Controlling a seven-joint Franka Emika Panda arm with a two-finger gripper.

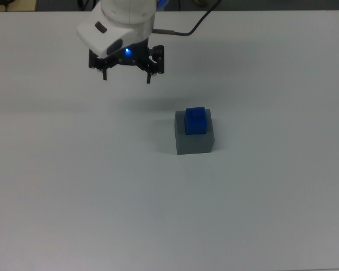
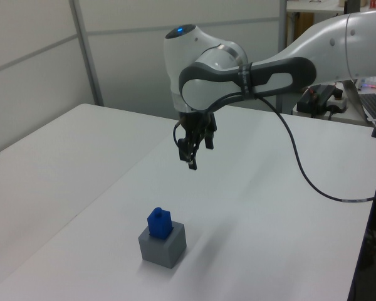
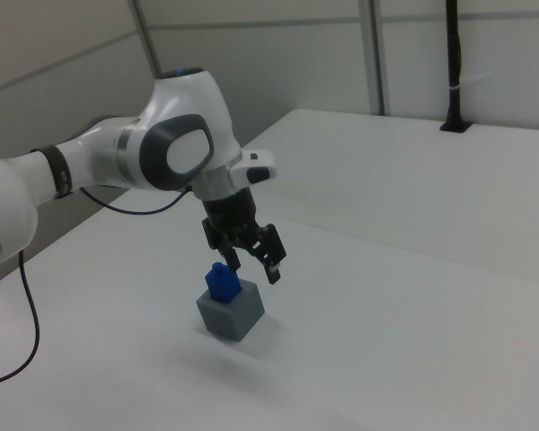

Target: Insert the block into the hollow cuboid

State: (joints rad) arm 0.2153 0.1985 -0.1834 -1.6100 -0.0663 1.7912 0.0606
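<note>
— One small bright blue rectangular block standing upright in the square recess of a matte grey box-shaped hollow cuboid, upper half poking out above the rim.

— And around it?

— Resting on a plain white table, nothing else touching either piece.

— The arm?

— White Franka arm raised above the table, well apart from the cuboid. Black two-finger gripper pointing down, toward the top view's upper left, fingers spread wide, holding nothing. Blue light glowing on the wrist. Thin black cable trailing from the arm.
</note>
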